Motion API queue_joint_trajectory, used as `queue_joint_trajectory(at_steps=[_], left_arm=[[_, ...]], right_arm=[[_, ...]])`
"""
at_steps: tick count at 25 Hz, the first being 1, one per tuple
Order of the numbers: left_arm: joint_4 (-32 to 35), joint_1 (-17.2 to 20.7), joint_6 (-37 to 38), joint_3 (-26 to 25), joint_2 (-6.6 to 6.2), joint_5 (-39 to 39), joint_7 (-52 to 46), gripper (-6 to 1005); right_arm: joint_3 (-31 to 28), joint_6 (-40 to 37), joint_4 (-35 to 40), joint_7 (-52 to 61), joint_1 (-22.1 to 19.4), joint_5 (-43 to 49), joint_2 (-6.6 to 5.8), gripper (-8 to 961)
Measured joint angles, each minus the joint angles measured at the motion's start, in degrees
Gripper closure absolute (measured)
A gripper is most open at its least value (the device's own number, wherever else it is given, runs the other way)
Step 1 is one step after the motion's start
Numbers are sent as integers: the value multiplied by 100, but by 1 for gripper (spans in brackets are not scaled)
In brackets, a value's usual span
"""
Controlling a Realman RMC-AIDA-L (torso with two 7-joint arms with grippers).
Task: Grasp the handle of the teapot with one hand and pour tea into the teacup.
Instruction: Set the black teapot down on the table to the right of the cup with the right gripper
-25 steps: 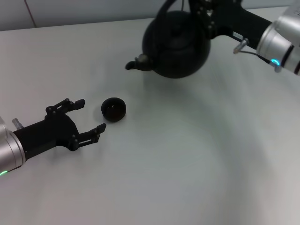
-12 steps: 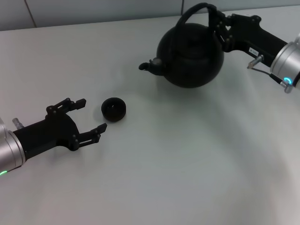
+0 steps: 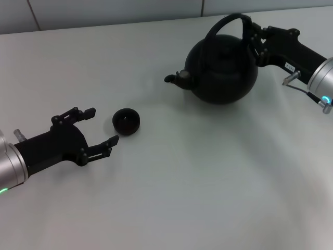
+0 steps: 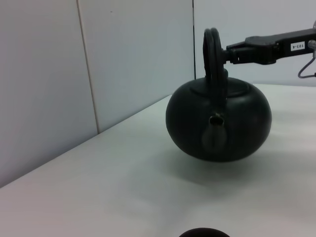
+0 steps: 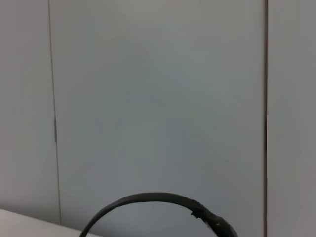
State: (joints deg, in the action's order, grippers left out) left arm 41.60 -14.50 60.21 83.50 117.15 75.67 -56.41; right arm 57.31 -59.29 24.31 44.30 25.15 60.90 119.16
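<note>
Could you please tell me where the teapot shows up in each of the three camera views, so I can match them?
Head view: the teapot sits upper right, spout toward the teacup.
Left wrist view: it fills the centre right, spout facing the camera.
Right wrist view: only the handle arcs along the bottom edge.
Shared landmark: the handle, held by the right gripper.

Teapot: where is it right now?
In the head view the teapot is right of centre, just above the table, its handle gripped by the right pincer, spout towards the teacup beside the open left pincer.
</note>
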Motion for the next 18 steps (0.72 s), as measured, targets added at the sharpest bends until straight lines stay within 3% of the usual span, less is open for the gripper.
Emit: queue_joint_trajectory(at_steps=[18], left_arm=[[-3, -22, -1, 0, 18, 0, -2, 143]], right_arm=[[-9, 234, -357, -155, 94, -13, -15, 772]])
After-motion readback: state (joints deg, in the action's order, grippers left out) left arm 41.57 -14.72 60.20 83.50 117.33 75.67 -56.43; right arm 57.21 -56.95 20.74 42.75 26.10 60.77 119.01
